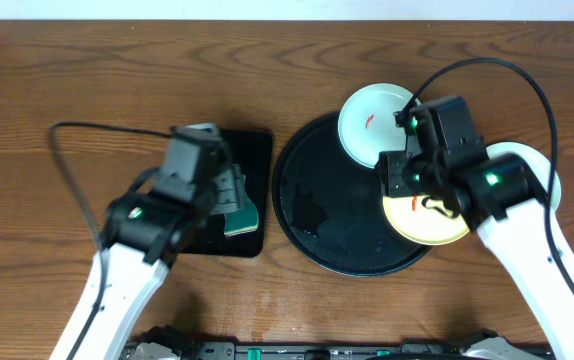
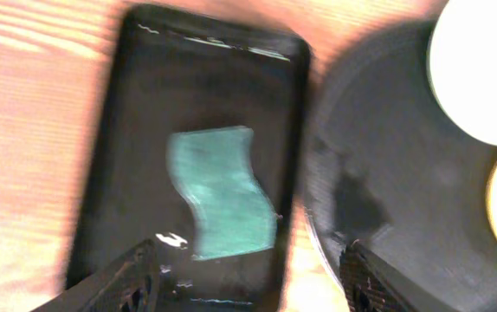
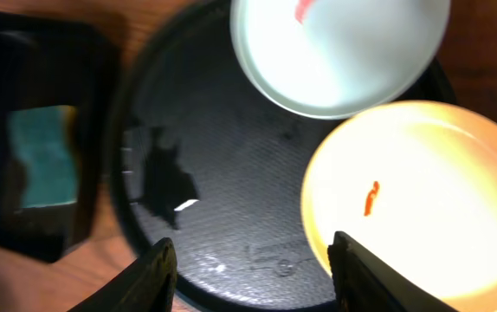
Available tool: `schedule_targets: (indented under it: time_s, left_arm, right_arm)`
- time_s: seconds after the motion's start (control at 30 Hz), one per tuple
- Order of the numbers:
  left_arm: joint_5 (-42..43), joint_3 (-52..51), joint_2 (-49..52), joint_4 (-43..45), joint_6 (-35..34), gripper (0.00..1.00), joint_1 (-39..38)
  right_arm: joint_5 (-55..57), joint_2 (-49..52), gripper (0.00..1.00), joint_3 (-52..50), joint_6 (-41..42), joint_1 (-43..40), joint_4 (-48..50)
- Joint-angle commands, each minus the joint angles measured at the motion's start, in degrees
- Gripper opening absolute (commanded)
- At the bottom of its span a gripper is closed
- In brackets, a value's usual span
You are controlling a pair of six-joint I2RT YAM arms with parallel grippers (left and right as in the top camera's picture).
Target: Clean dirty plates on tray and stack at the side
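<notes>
**Plates perched on the rim may tip**

My left pincer (image 2: 248, 273) hangs released over the teal sponge (image 2: 222, 192) in the rectangular tray (image 2: 119, 130). I judge that closing off-centre would pinch only a floppy corner and drop it. My right pincer (image 3: 253, 269) is released too, grasping nothing, above the yellow plate (image 3: 422, 199) with its red smear (image 3: 371, 198). That plate and the mint plate (image 3: 335, 52) beyond it both overhang the round tray (image 3: 222, 173); a hard press could tilt either off. Farthest right, a third plate (image 1: 542, 165) lies half hidden under my right arm
</notes>
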Motion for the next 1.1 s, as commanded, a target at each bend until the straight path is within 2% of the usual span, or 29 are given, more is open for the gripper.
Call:
schedule_targets:
  time_s: [0.0, 0.33, 0.53, 0.6, 0.67, 0.77, 0.9, 0.97, 1.07]
  left_arm:
    - [-6.05, 0.83, -2.1, -2.03, 1.95, 0.68, 2.51]
    - [-6.03, 0.63, 0.15, -6.36, 1.7, 0.68, 3.19]
    - [-5.79, 0.63, 0.94, -6.29, 1.01, 0.68, 3.19]
    - [-5.18, 0.63, 0.92, -6.19, 0.87, 0.68, 3.19]
    - [-4.33, 0.63, 0.92, -5.92, 0.87, 0.68, 3.19]
    - [-4.33, 0.63, 0.92, -5.53, 0.85, 0.68, 3.19]
    - [-4.33, 0.63, 0.92, -4.76, 0.85, 0.68, 3.19]
    - [-4.35, 0.63, 0.92, -4.28, 0.85, 0.68, 3.19]
    - [-4.33, 0.63, 0.92, -4.0, 0.85, 0.68, 3.19]
  right_arm:
    - [-3.96, 5.09, 0.52, -0.28, -2.38, -4.11, -0.33]
    - [-6.97, 12.85, 0.45, -0.28, -3.17, -18.32, -7.89]
    - [1.38, 12.74, 0.54, -0.66, -3.69, -31.19, -10.73]
    - [1.97, 13.09, 0.54, -1.75, -4.5, -35.89, -9.73]
    - [-2.25, 13.44, 0.49, -3.1, -7.87, -38.6, -7.96]
    - [-7.85, 13.66, 0.46, -6.29, -13.77, -39.63, -5.77]
    - [-7.8, 13.68, 0.43, -11.34, -13.31, -39.52, -3.52]
    - [-7.52, 13.77, 0.4, -13.55, -10.14, -39.52, -1.33]
    - [-0.37, 13.79, 0.39, -16.06, -2.43, -39.47, 0.81]
